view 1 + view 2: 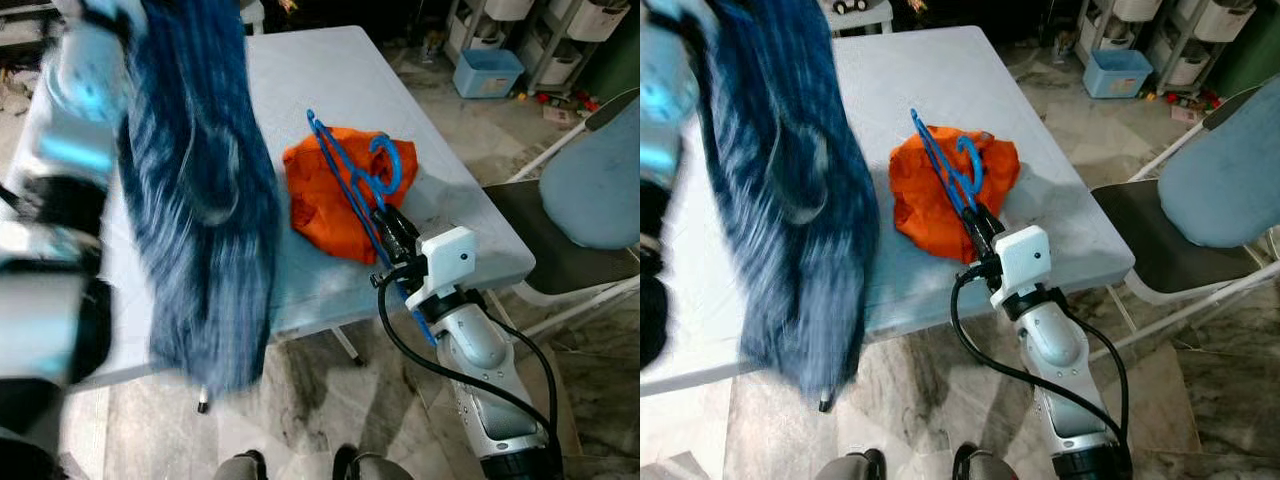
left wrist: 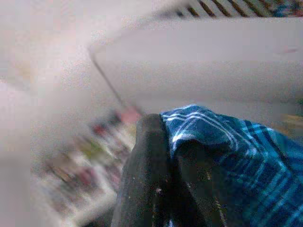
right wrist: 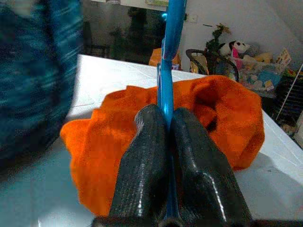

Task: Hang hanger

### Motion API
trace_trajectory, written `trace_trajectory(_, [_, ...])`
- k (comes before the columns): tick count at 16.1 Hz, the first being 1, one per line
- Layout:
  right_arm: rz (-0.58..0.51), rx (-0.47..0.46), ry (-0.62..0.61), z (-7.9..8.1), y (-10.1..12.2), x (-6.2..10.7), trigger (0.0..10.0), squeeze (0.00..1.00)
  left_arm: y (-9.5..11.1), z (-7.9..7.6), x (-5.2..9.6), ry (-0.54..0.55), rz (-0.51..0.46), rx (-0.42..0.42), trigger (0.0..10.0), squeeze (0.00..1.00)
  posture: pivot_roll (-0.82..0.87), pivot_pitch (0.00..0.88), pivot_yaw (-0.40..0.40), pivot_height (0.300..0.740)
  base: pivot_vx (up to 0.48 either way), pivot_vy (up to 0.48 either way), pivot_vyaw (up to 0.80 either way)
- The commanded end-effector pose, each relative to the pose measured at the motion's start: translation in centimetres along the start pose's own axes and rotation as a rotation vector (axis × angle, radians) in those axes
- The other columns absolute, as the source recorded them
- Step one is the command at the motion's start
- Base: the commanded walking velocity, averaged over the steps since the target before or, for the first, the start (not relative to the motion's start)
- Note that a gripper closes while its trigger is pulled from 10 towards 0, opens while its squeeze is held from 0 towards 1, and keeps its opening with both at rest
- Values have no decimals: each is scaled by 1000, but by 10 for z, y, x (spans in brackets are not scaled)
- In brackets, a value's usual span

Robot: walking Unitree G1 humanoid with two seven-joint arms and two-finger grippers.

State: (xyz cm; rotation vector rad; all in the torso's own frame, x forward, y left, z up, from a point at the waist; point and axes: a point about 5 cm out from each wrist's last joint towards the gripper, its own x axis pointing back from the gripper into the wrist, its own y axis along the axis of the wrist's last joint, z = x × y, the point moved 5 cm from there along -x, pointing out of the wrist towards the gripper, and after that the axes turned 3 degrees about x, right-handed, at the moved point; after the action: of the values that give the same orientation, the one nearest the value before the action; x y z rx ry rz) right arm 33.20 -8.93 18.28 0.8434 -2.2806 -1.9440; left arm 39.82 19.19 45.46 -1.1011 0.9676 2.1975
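So your right hand [image 1: 385, 225] is clamped on the blue hanger [image 1: 350, 170], which is held up above the orange cloth [image 1: 330, 205] on the desk [image 1: 340, 80]. Lift it straight up so the hook doesn't snag that cloth. Left hand [image 2: 161, 161] looks pinched on the blue plaid garment [image 1: 200, 190], though it's blurry. The chair [image 1: 590, 190] sits near the desk.

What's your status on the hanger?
Right gripper shut on blue hanger, over orange cloth on table. Left gripper holds plaid garment aloft.
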Motion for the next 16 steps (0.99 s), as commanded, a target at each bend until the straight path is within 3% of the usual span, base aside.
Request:
trace_trajectory(1, [57,0,-38,-6,-12,9,10000,0,31,14,-10,67,-167,-116,10000,0,3,199,-18,740,0,0,0])
trace_trajectory(2, [62,-1,-45,-6,-13,11,10000,0,35,15,-11,74,-199,-144,10000,0,1,199,-16,740,0,0,0])
trace_trajectory(3, [67,-5,-48,-4,-14,13,10000,0,29,5,-5,34,-198,-163,10000,0,-1,198,-12,740,0,0,0])
trace_trajectory(4, [68,-7,-45,-2,-15,14,10000,0,9,-17,12,-49,-138,-135,10000,0,-2,200,-10,740,0,0,0])
trace_trajectory(6, [70,-6,-38,0,-15,13,10000,0,-41,-60,60,-188,80,3,10000,0,-1,200,-17,740,0,0,0])
trace_trajectory(7, [71,-1,-34,-2,-15,12,10000,0,-69,-74,90,-208,238,110,10000,925,6,203,-27,740,0,0,0])
trace_trajectory(8, [76,4,-27,-4,-16,11,10000,0,-96,-82,119,-199,407,212,10000,1000,12,204,-32,740,0,0,0])
trace_trajectory(9, [80,8,-16,-4,-17,11,10000,0,-113,-83,138,-190,514,257,10000,1000,24,204,-34,740,0,0,0])
trace_trajectory(11, [88,11,-3,-4,-19,11,10000,0,-129,-77,160,-148,616,329,10000,1000,36,205,-34,740,0,0,0])
trace_trajectory(13, [92,4,0,-1,-21,10,10000,0,-103,-63,156,-126,448,347,10000,1000,44,204,-26,740,0,0,0])
trace_trajectory(15, [100,-3,1,3,-23,12,10000,0,-100,-69,177,-108,513,419,10000,1000,45,206,-21,740,0,0,0])
trace_trajectory(16, [104,-7,2,5,-24,13,10000,0,-99,-73,199,-91,568,447,10000,1000,46,206,-19,740,0,0,0])
